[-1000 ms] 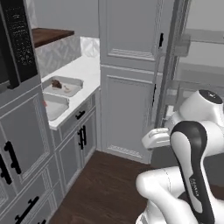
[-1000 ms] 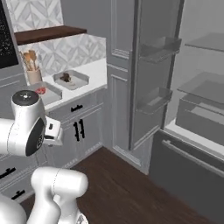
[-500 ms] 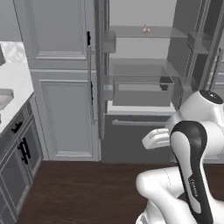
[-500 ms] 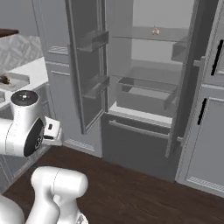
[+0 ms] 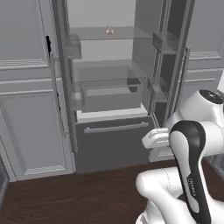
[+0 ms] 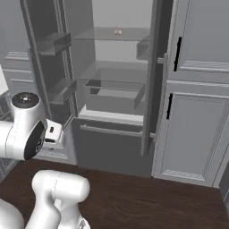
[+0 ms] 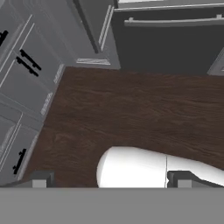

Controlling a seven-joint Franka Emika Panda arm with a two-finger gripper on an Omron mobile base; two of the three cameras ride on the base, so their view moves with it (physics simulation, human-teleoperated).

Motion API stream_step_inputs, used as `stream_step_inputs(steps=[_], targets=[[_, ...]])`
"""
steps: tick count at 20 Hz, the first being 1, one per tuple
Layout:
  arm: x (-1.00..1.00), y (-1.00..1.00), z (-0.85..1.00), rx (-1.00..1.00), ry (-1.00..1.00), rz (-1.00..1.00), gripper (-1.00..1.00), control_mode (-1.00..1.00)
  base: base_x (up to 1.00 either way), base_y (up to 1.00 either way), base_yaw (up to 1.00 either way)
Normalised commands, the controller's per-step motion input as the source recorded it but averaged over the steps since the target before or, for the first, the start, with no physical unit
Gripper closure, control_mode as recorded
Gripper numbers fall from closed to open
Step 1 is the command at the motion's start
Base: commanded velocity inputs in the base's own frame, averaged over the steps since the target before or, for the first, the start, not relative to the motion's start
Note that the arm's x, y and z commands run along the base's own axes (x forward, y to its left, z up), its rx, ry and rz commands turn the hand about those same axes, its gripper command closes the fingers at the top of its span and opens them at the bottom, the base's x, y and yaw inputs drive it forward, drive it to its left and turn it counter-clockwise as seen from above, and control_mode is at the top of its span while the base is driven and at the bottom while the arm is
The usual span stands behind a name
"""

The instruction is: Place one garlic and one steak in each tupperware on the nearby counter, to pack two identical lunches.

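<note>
My fingers [image 7: 108,179] are spread wide and hold nothing, pointed down at the dark wood floor [image 7: 131,109]. The garlic [image 5: 109,30] sits far above and ahead of them, on the upper glass shelf [image 5: 105,35] of the open fridge. Reaching that high and deep, I could clip the fridge door bins [image 6: 53,42] or nudge the bulb rearward.
</note>
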Motion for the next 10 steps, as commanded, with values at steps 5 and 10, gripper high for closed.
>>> stream_step_inputs(steps=[5,10], targets=[[0.0,0.0,0.0,0.0,0.0,0.0,-1.0,1.0,0.95,-0.01,-0.19],[0.0,0.0,0.0,0.0,0.0,0.0,-1.0,1.0,1.0,0.0,-0.19]])
